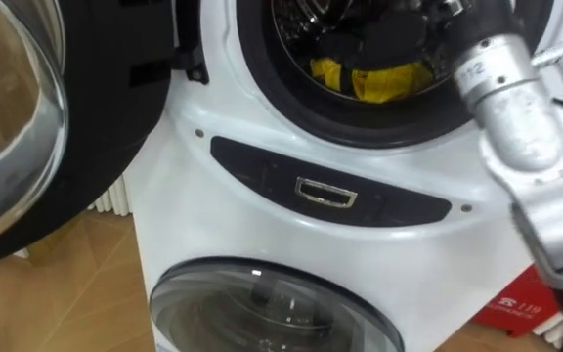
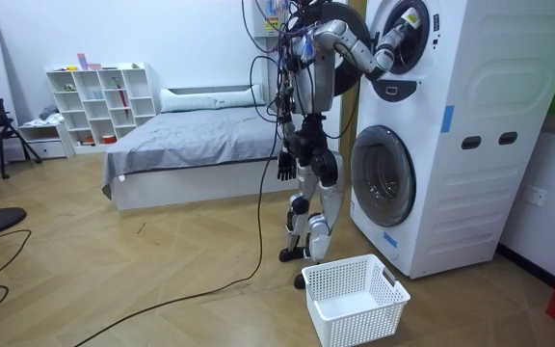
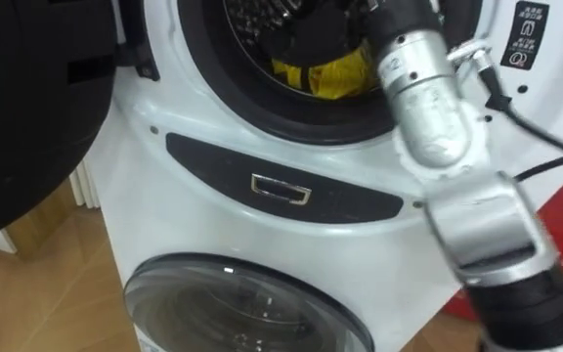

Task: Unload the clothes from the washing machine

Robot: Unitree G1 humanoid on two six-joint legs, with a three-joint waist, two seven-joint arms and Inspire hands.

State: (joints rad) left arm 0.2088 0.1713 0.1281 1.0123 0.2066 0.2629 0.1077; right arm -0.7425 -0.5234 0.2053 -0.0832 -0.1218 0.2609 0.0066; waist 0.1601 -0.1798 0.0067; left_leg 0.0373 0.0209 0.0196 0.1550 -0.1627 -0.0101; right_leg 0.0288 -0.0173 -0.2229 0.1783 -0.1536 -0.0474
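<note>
Stacked washing machine, robot standing at front; upper door swung open left; white basket on floor by feet; yellow clothes low in upper drum; right hand inside drum just above them, grasp cannot tell; left hand hangs at side, likewise unclear

Washing machine glossy white; yellow cloth matt; floor smooth wood; basket plastic.

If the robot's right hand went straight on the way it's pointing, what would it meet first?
Probably the yellow cloth lying in the upper drum, right by the right hand. Depth inside is unclear, so the drum's dark back wall could come first.
</note>
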